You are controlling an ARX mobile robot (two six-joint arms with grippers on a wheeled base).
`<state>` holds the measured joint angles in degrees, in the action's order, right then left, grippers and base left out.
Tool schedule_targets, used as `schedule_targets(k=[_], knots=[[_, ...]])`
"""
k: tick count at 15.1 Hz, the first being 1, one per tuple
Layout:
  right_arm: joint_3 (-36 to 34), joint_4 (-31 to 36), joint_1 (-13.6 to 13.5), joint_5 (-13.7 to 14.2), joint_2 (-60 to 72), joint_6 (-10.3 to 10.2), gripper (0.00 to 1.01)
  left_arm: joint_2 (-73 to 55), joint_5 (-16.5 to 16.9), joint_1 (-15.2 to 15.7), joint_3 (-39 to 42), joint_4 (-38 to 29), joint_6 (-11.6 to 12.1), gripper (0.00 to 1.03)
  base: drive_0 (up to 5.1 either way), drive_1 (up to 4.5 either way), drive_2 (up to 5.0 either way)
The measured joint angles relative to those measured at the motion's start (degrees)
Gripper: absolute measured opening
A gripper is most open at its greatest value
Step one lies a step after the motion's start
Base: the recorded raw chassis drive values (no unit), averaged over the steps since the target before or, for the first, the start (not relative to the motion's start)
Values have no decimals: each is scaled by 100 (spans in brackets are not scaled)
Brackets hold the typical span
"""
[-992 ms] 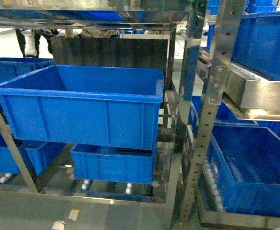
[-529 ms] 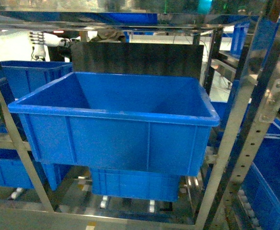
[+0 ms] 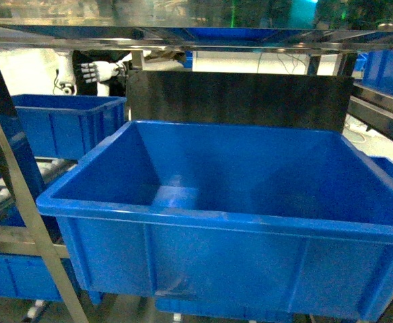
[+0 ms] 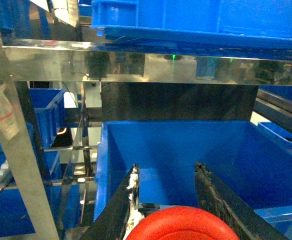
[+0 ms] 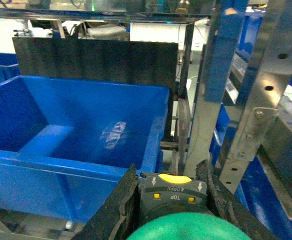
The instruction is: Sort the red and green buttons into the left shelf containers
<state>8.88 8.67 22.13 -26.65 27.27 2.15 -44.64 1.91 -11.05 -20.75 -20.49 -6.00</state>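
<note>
Left gripper (image 4: 166, 187) is clenched on the red button (image 4: 182, 225), cap up between 2 fingers (image 4: 128, 192), at the near rim of the blue bin (image 3: 183, 212). The button looks rigid and light; its smooth cap could slip, so the body is the safer hold. Right gripper (image 5: 168, 192) grips the green button (image 5: 183, 225) by its dark body, short of the bin's right corner. Steel shelf posts (image 5: 208, 90) and the overhead rail (image 4: 136, 62) crowd both approaches.
</note>
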Motion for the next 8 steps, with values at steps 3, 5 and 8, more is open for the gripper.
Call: schedule_targets(k=[3,5,8], knots=[[0,4,-4,-39,-4,0,29,-9,-59,37,0,17,-2,29,-11,-11,-11],[-2,-2,0,-17,-2,0,29,7,-22,7,2,26,-2,29,-32,399,-463],[-2,-2,0,-20,-33,0,29,7,-11,7,0,7,-2,29,8,440,-425]])
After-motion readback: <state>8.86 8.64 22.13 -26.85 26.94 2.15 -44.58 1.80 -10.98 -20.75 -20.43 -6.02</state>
